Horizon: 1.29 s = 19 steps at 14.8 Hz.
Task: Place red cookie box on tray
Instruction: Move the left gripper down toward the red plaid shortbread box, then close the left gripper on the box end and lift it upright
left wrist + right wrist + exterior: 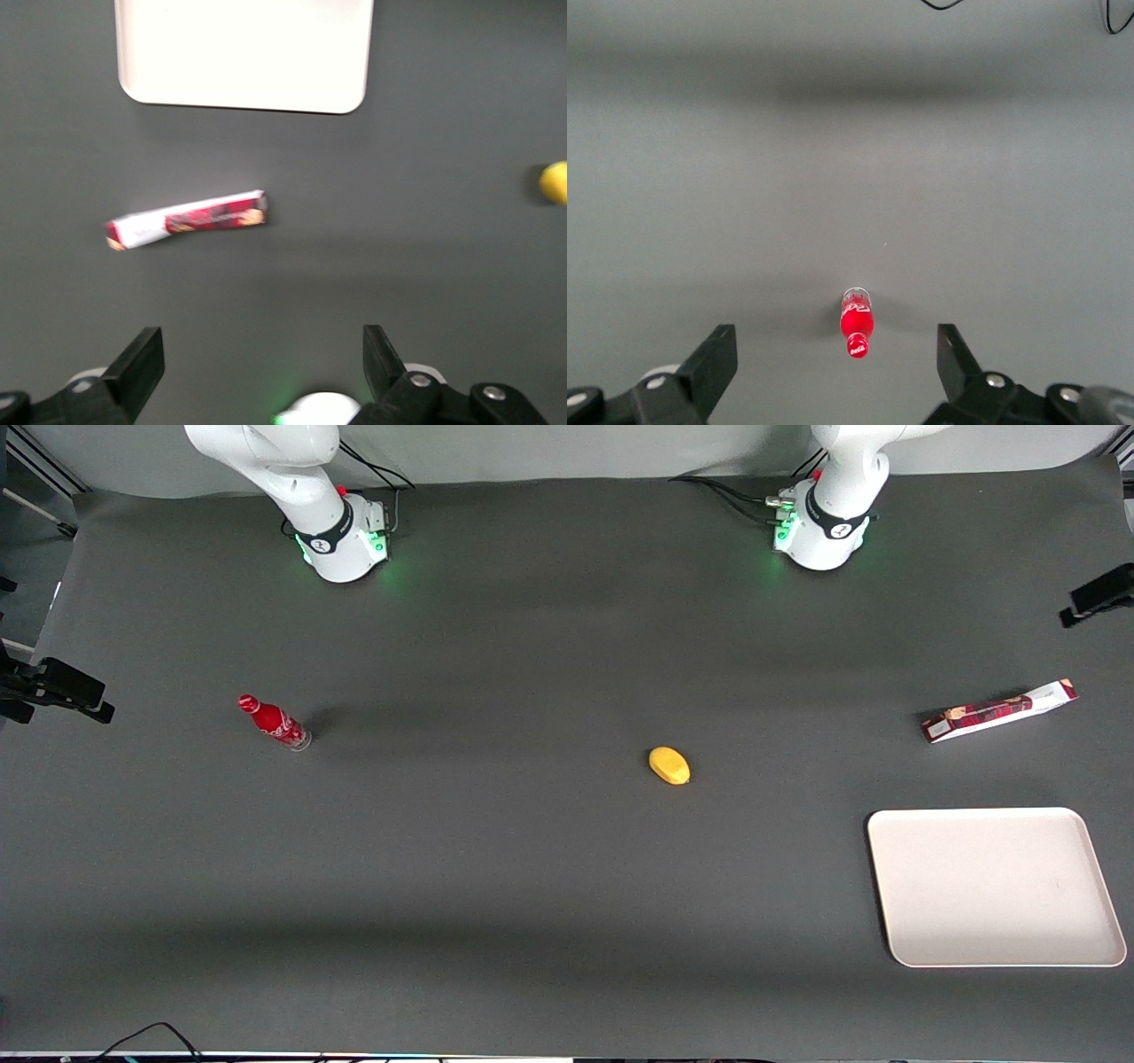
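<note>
The red cookie box [999, 711] lies flat on the dark table toward the working arm's end, farther from the front camera than the cream-white tray [997, 886]. The tray is bare. In the left wrist view the box [188, 220] lies between the tray [244, 53] and my gripper [263, 363]. My gripper is open and empty, high above the table and well apart from the box. The gripper itself shows at the right edge of the front view.
A yellow lemon-like fruit [669, 765] lies near the table's middle and shows in the left wrist view [555, 182]. A small red bottle [274, 724] stands toward the parked arm's end. The working arm's base [824, 522] stands farther from the front camera.
</note>
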Tool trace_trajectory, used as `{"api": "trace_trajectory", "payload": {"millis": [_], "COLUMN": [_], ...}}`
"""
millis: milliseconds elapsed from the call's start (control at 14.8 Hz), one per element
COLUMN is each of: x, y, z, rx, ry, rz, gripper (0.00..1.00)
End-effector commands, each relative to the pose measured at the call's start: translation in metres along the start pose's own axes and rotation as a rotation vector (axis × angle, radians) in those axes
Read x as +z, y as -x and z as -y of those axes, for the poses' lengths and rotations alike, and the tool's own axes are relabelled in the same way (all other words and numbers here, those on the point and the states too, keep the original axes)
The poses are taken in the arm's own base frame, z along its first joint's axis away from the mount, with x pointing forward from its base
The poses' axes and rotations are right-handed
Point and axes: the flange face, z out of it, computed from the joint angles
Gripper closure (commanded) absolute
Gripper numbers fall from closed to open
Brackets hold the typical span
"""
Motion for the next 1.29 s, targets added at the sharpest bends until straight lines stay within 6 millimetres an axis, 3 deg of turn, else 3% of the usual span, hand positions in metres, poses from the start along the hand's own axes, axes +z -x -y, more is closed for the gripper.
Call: {"api": "trace_trajectory", "payload": {"millis": [0,271,475,678,881,1017,1220], "x": [0.020,0.076,0.147,0.212,0.272,0.296,0.328], "y": [-0.040,-0.065,-0.086,-0.091,-0.062,-0.044,-0.020], "z": [0.078,0.130,0.139,0.139,0.155,0.162,0.153], "rx": [0.245,0.572,0.841,1.036,1.162,1.207,1.210], "ry": [-0.024,-0.023,0.030,0.109,0.137,0.153,0.158], "rz": [0.024,0.066,0.149,0.221,0.216,0.200,0.177], "gripper": [0.00,0.00,0.00,0.00,0.00,0.00,0.00]}}
